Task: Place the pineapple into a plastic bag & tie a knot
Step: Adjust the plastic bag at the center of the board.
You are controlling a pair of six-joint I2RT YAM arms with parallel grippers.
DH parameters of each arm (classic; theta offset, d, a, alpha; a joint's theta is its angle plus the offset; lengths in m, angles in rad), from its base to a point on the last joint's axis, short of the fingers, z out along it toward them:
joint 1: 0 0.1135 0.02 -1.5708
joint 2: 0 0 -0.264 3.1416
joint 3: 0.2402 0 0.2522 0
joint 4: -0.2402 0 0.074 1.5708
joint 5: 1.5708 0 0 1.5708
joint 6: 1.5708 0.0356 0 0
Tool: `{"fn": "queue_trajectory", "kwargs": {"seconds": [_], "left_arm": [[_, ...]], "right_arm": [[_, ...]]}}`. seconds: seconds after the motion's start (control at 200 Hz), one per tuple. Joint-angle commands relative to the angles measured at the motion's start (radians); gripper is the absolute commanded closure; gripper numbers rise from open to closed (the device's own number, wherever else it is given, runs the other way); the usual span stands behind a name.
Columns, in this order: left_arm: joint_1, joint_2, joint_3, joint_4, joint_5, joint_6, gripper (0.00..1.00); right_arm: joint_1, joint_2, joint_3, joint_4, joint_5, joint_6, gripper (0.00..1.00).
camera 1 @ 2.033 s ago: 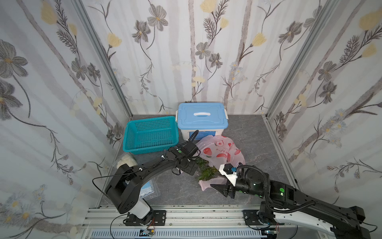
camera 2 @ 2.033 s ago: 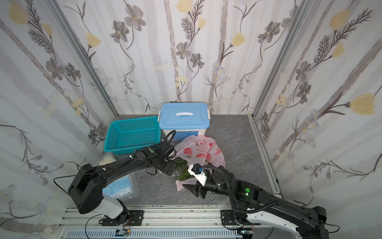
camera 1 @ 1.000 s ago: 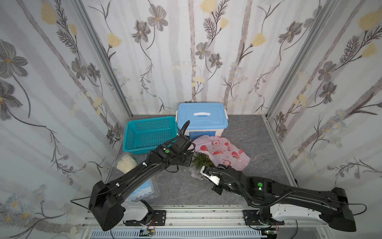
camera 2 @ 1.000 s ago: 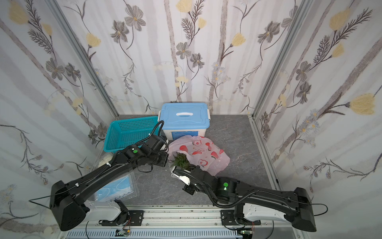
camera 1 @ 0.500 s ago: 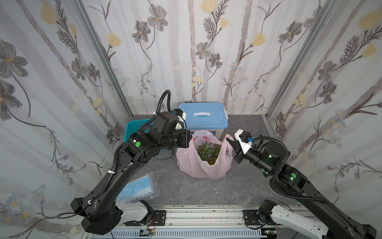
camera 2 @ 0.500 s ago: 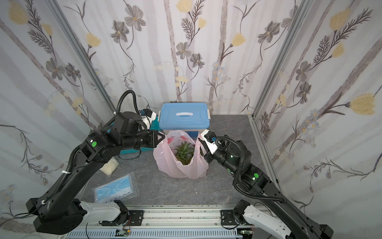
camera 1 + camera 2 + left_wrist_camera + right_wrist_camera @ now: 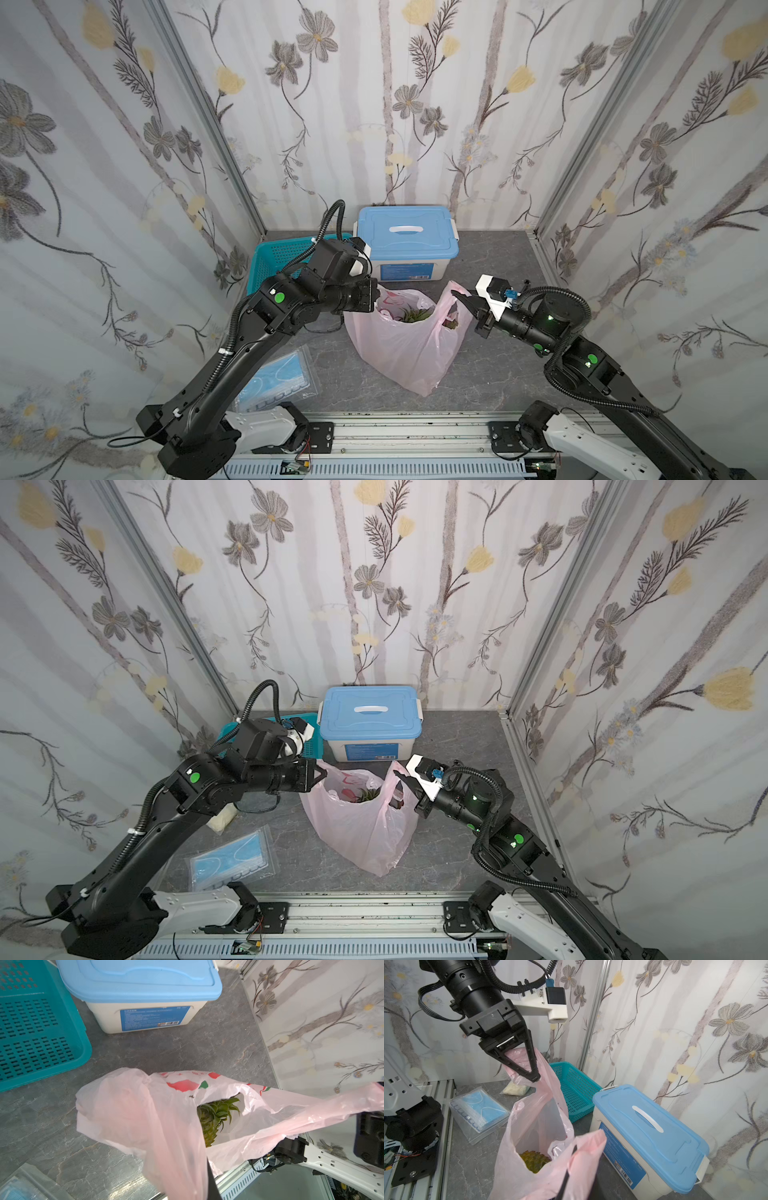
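Already inside the plastic bag: the pineapple.

2 s back the plastic bag lay slumped flat on the tabletop, both arms stretched low over it. Now it's up & hanging upright btwn them. The left fingers pinch its left handle and the right fingers its right handle, arms raised & pulled apart. The pineapple has sunk inside, w/ its crown & part of its body showing thru the mouth.
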Motion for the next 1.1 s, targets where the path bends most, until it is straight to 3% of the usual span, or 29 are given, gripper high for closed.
{"fn": "queue_trajectory", "kwargs": {"seconds": [0.0, 0.165, 0.315, 0.54, 0.684, 0.744, 0.889, 0.969, 1.094], "left_arm": [[0.005, 0.020, 0.091, 0.054, -0.027, 0.010, 1.00], [0.005, 0.135, 0.280, 0.075, -0.052, 0.056, 1.00], [0.005, 0.174, 0.292, 0.096, -0.048, 0.053, 1.00], [0.005, 0.089, -0.018, 0.234, 0.036, -0.055, 1.00], [0.006, 0.054, -0.111, 0.248, 0.018, -0.004, 1.00], [0.009, 0.028, -0.110, 0.243, -0.009, 0.045, 0.74], [0.053, -0.025, -0.123, 0.251, -0.023, 0.235, 0.26], [0.112, -0.083, -0.177, 0.271, 0.044, 0.376, 0.15], [0.165, -0.206, -0.254, 0.296, 0.119, 0.607, 0.10]], "right_arm": [[-0.032, 0.059, 0.067, 0.108, -0.037, -0.053, 1.00], [-0.073, 0.175, 0.219, 0.126, -0.111, -0.106, 1.00], [-0.094, 0.212, 0.266, 0.093, -0.146, -0.127, 1.00], [-0.096, 0.147, 0.070, 0.054, -0.167, -0.107, 1.00], [-0.097, 0.108, -0.009, 0.052, -0.171, -0.081, 1.00], [-0.098, 0.103, -0.005, 0.035, -0.177, -0.086, 1.00], [-0.106, 0.094, 0.011, -0.006, -0.194, -0.104, 1.00], [-0.112, 0.092, 0.018, -0.019, -0.199, -0.111, 1.00], [-0.121, 0.092, 0.027, -0.032, -0.214, -0.115, 1.00]]}}
